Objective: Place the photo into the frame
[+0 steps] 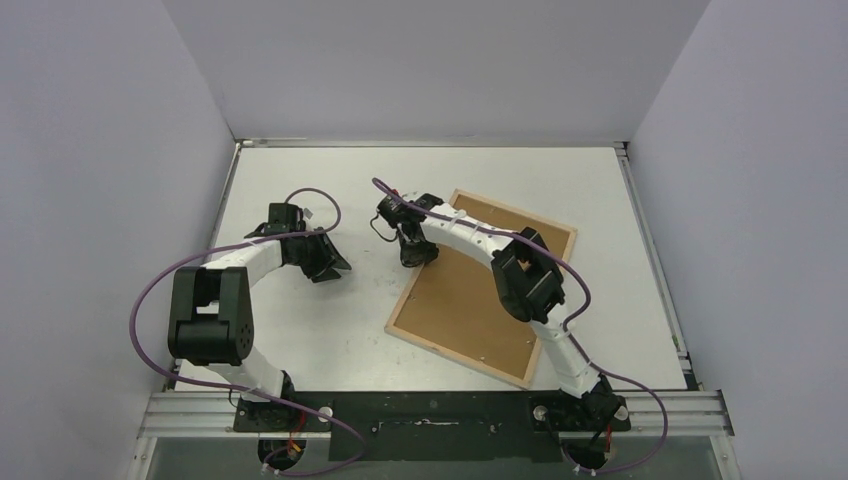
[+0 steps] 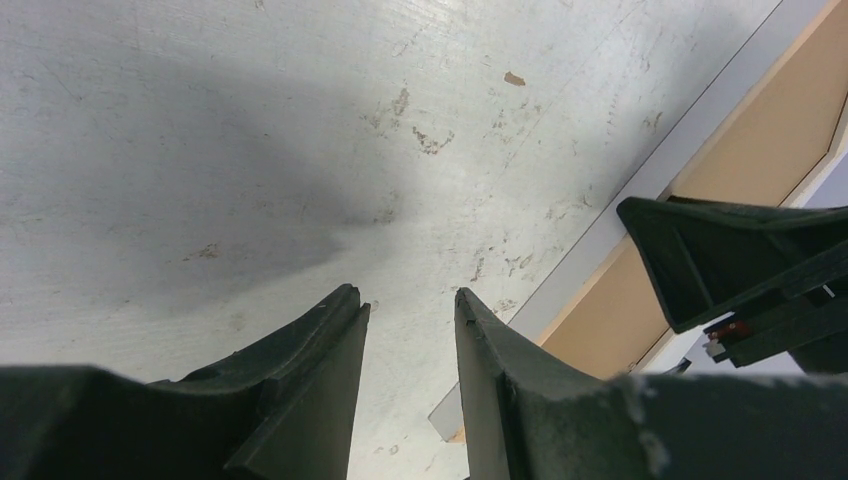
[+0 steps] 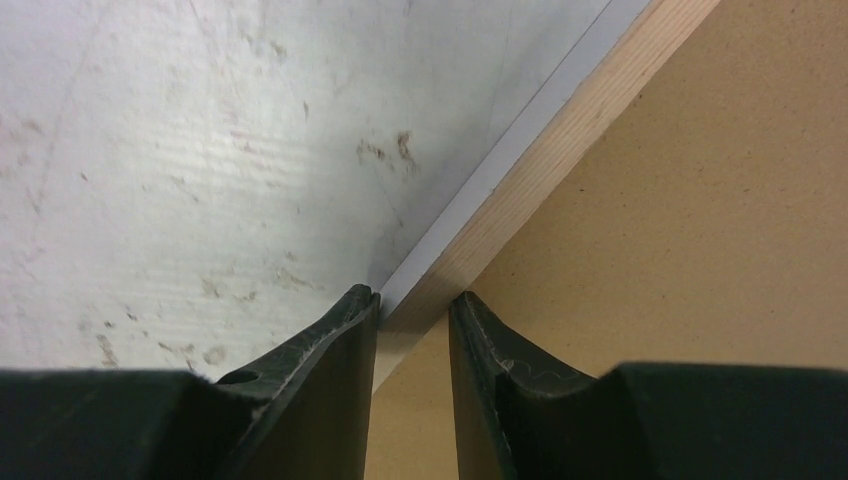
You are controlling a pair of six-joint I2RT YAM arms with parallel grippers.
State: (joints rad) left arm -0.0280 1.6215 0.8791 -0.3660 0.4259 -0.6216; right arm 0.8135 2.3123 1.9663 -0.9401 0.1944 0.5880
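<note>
The frame (image 1: 455, 345) lies face down at centre right, pale wood back up, with a plain brown backing board (image 1: 480, 285) inside it. The photo is out of view. My right gripper (image 1: 415, 256) is at the frame's left edge. In the right wrist view its jaws (image 3: 413, 300) straddle the wooden rail (image 3: 570, 130), one finger outside on the table, one on the board (image 3: 700, 230), closed against the rail. My left gripper (image 1: 335, 268) is open and empty over bare table left of the frame, as the left wrist view (image 2: 410, 300) shows.
The white table (image 1: 300, 330) is scuffed and walled on three sides. The left wrist view shows the frame's white side (image 2: 640, 185), the board (image 2: 770, 130) and a finger of the right gripper (image 2: 720, 260) close to the right.
</note>
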